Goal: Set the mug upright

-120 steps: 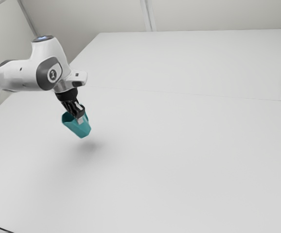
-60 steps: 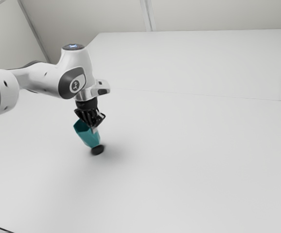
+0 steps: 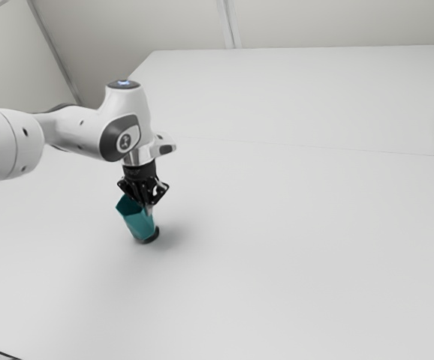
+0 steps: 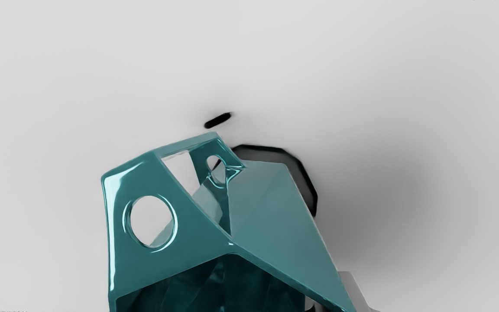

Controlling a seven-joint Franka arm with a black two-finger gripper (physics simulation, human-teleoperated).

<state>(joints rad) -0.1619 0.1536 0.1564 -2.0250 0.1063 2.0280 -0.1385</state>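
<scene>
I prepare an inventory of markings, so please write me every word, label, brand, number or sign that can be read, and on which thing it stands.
No text can be read, so there is nothing to quote.
Arm, dark joint cover: a pale mark, too small to read.
Arm, top cap: a bluish patch, too small to tell.
Mug: no writing on the sides that show.

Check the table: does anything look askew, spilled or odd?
The mug leans in my gripper, mouth tipped toward the exterior view's left; a mug normally stands upright. A short black mark on the table near it also looks odd; I cannot tell what it is.
</scene>
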